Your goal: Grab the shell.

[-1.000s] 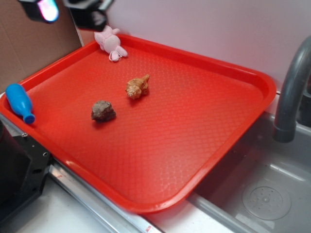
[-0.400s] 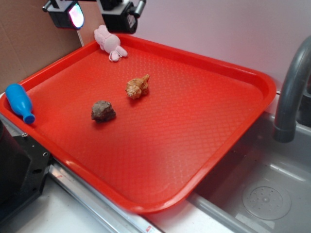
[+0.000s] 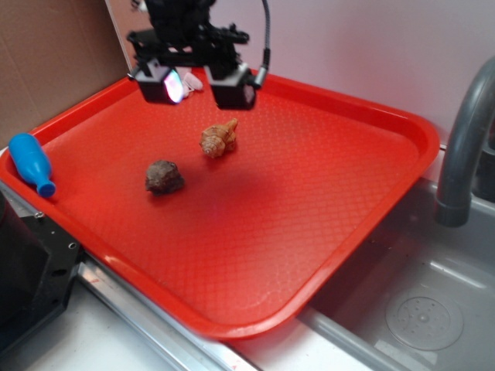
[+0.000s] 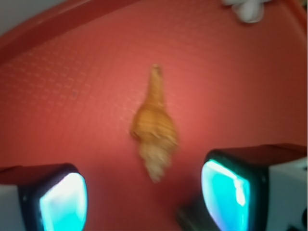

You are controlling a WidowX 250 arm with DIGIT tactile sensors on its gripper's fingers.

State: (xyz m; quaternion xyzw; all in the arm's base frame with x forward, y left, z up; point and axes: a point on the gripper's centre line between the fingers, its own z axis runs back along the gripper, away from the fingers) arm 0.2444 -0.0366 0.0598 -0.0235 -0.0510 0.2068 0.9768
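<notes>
Blur softens the wrist view, and the gripper (image 3: 199, 83) hides most of a pink-white toy (image 3: 193, 80) behind it. Jaws spread wide, empty, above the shell (image 3: 219, 138), which lies on the red tray (image 3: 325, 193) beside a dark lump (image 3: 164, 177).

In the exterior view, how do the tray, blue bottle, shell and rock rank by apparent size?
1. Tray
2. Blue bottle
3. Shell and rock: they look about alike, so no ranking.
</notes>
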